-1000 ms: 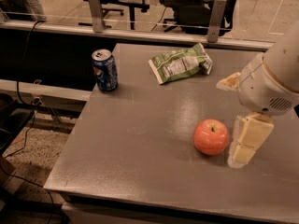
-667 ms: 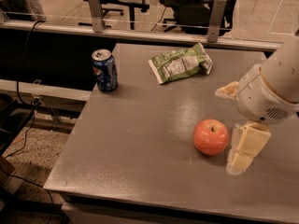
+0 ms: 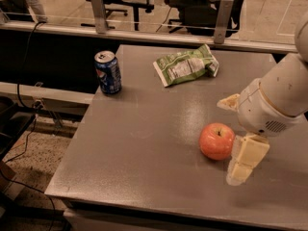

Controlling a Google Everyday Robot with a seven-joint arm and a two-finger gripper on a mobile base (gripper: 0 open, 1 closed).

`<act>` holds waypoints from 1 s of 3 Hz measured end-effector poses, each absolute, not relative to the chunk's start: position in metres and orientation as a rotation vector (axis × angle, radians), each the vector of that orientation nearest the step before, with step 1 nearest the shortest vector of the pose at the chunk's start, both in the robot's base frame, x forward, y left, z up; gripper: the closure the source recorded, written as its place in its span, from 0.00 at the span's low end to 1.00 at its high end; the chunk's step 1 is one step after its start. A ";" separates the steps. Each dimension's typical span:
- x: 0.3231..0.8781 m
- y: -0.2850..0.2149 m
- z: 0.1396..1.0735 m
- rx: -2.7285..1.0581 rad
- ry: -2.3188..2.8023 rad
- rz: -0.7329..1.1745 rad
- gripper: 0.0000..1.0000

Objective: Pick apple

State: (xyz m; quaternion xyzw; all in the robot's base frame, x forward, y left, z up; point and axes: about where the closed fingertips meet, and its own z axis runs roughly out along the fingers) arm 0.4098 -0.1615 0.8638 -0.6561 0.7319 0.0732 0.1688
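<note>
Toward the right front of the flat, dull grey table (image 3: 144, 143) sits the round orange-red apple (image 3: 216, 141), stem dimple up, with a paler yellowish patch showing near the top. The robot's cream-coloured, blocky gripper (image 3: 229, 139) hangs from a bulky white wrist at the apple's right side. Its jaws are apart: the near one angles down to the table just beside the fruit's right flank, perhaps touching it, and the far one shows as a small tan tip behind and above the apple.

My judgement is that the step in hand is lining up the grasp, with nothing yet clamped. To do it well, the wrist should shift a little leftward so that the apple's widest part lies squarely between the jaws, and only then close. A smooth, waxy sphere on a slick surface tends to roll or squirt out if one jaw meets it first, so both should meet it together, at or slightly below its widest part. The skin is firm, so a moderate squeeze should hold it.

Well apart at the far left stands a glossy blue soda can (image 3: 108, 72), upright. A crinkled green snack bag (image 3: 185, 65) lies flat near the far edge. Neither is in the way.
</note>
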 end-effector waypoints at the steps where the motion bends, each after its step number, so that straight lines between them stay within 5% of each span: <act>1: 0.415 -0.157 0.859 -1.862 2.077 0.206 0.06; 2: 0.419 -0.157 0.855 -1.860 2.080 0.203 0.19; 3: 0.420 -0.156 0.857 -1.864 2.071 0.195 0.42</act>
